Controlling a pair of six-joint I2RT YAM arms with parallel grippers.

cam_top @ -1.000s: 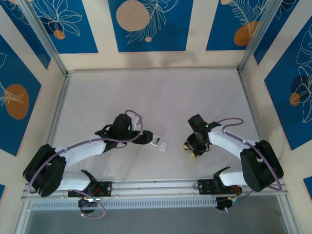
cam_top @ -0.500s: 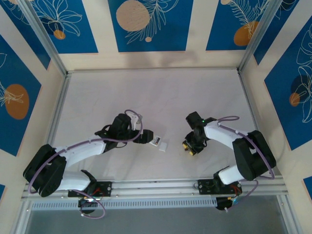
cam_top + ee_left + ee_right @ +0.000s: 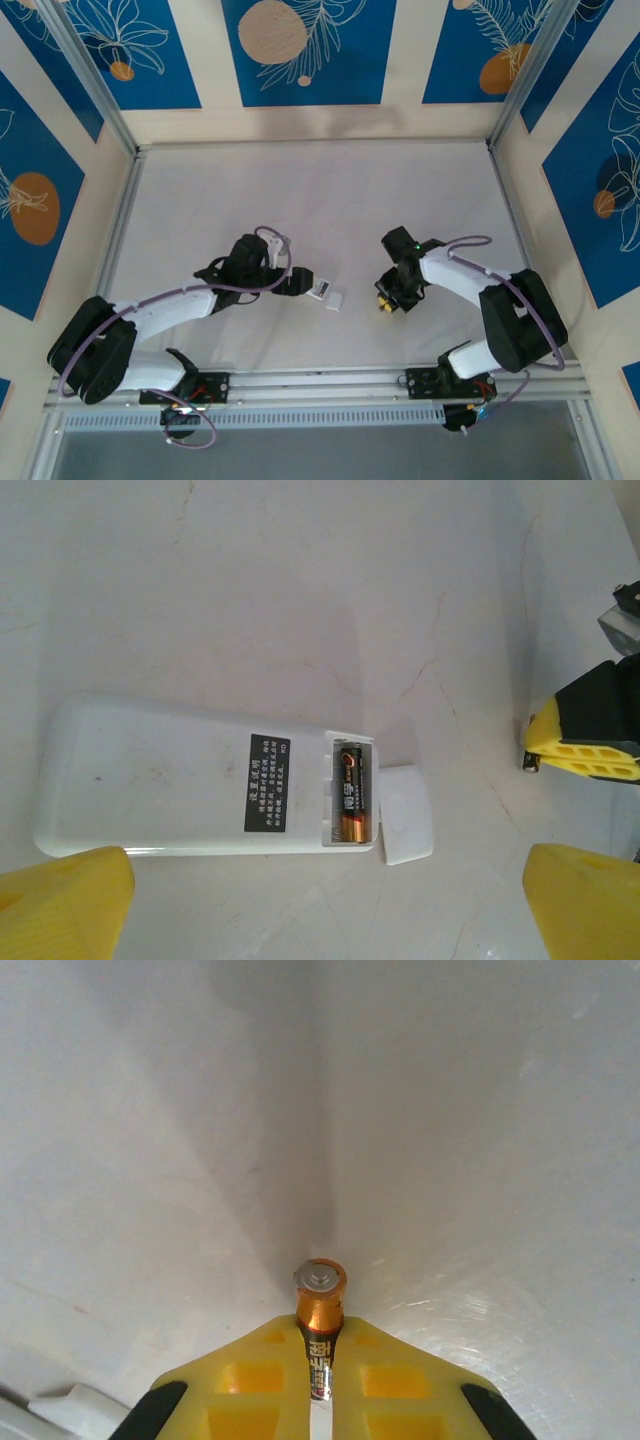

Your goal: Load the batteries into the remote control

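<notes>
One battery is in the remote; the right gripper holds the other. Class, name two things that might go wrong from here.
1. The battery sticks out gold end first past the tips of the right gripper, so it may tilt or slip on contact.
2. The left gripper is open and the remote lies free, so pressing the battery in may push it away.

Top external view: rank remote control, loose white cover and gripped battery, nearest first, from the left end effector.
1. Remote control, beside the left end effector.
2. Loose white cover, past the remote.
3. Battery, far right, in the right end effector.
</notes>
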